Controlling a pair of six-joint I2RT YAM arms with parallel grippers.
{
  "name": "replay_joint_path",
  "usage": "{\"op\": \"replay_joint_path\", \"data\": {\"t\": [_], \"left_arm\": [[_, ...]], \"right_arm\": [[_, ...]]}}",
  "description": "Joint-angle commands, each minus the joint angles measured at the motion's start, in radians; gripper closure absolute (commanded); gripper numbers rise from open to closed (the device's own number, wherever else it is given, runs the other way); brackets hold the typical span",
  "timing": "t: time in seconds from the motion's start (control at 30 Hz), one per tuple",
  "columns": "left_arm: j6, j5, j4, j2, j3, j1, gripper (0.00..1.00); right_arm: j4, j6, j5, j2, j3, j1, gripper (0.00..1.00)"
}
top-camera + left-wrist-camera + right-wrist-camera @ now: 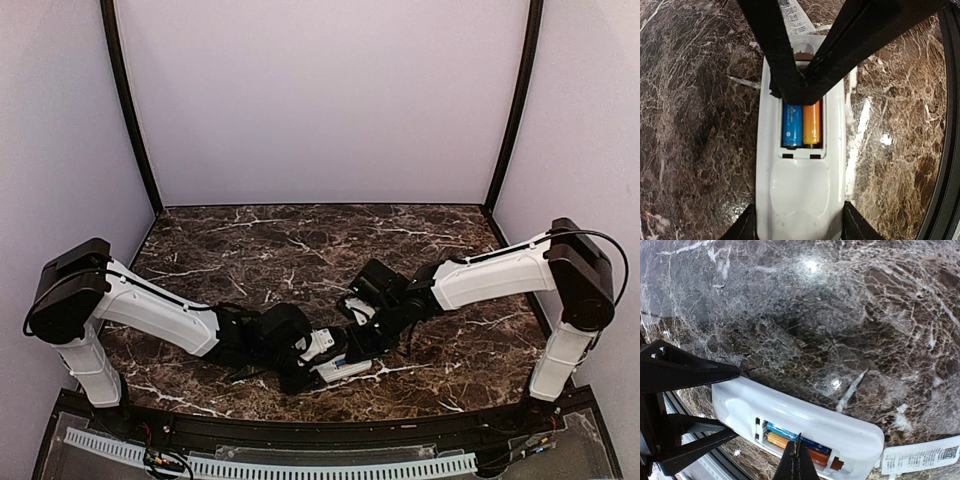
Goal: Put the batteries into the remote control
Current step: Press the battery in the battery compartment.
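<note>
I count one white remote control [800,200] and two batteries [801,127] in its compartment, one blue [791,125], one orange [811,125]. Two robot hands: left hand [322,362], right hand [356,343]. One printed label [920,457].

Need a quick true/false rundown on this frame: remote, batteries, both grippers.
1. Two batteries sit side by side in the back of the remote. True.
2. Both batteries are orange. False: there is a blue battery next to an orange battery.
3. A cover hides the batteries. False: the bay is open and both batteries show.
4. The left gripper clamps the remote across its width, one finger on each long side. True.
5. The right gripper is spread wide, well away from the remote. False: its fingers are shut together, and the tip is right at the batteries.
</note>
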Motion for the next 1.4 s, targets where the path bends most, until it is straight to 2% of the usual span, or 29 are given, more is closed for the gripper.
{"op": "replay_joint_path", "data": {"t": [0.0,0.23,0.43,0.53,0.7,0.87,1.03,1.37], "left_arm": [[-0.009,0.035,-0.102,0.044,-0.034,-0.006,0.69],[-0.003,0.03,-0.109,0.043,-0.03,-0.006,0.68],[0.007,0.002,-0.132,0.033,-0.024,-0.006,0.68],[0.008,0.001,-0.132,0.032,-0.024,-0.006,0.68],[0.01,0.0,-0.136,0.031,-0.019,-0.006,0.65],[0.011,-0.004,-0.139,0.03,-0.019,-0.006,0.65],[0.012,-0.008,-0.139,0.03,-0.019,-0.006,0.65],[0.013,-0.008,-0.13,0.031,-0.023,-0.006,0.65]], "right_arm": [[-0.071,-0.021,0.042,0.03,-0.009,-0.005,1.0],[-0.1,-0.064,-0.006,-0.09,0.11,-0.011,1.0],[-0.167,-0.087,0.075,-0.167,0.097,-0.051,0.99],[-0.142,-0.096,0.023,-0.145,0.091,-0.045,0.99],[0.032,-0.044,-0.137,-0.094,0.056,-0.024,1.0],[0.094,-0.028,-0.2,-0.01,0.031,-0.013,1.0],[0.067,-0.024,-0.164,0.055,0.016,-0.006,1.0],[0.048,-0.011,-0.126,0.041,-0.037,-0.011,1.0]]}}
